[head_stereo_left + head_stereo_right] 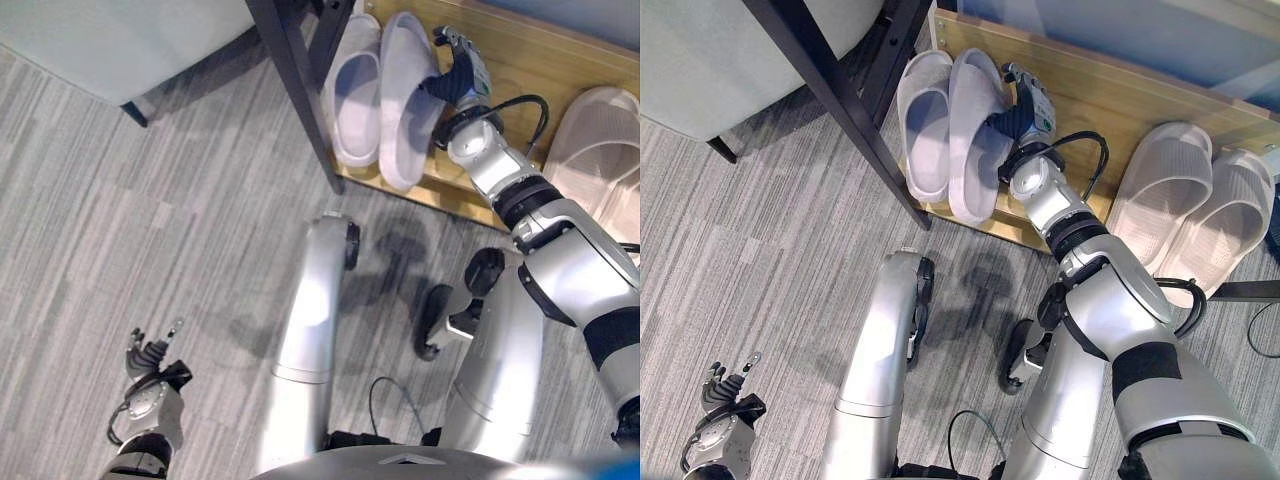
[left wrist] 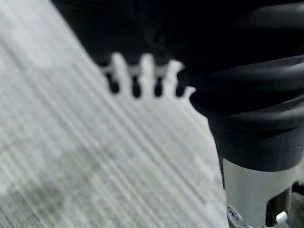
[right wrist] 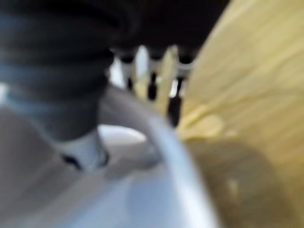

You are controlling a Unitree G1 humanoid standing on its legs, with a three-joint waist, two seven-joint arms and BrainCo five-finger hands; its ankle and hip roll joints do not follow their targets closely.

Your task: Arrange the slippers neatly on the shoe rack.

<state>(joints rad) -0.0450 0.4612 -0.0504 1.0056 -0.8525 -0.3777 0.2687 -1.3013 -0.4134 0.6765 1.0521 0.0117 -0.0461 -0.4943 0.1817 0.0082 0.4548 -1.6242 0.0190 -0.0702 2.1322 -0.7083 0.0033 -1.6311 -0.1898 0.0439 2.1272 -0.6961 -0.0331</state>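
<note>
Right eye view: two pale grey slippers (image 1: 950,130) are seen side by side on the wooden shelf (image 1: 1110,100) of the shoe rack, the right one being released at its right edge by the right hand (image 1: 1023,105). Two beige slippers (image 1: 1190,210) lie farther right on the shelf. The left hand (image 1: 725,385) is held low over the grey carpet (image 1: 740,260), fingers relaxed, empty.

Right wrist view: the thumb (image 3: 85,147) is set inside the slipper, the fingers (image 3: 152,85) outside its rim.
</note>
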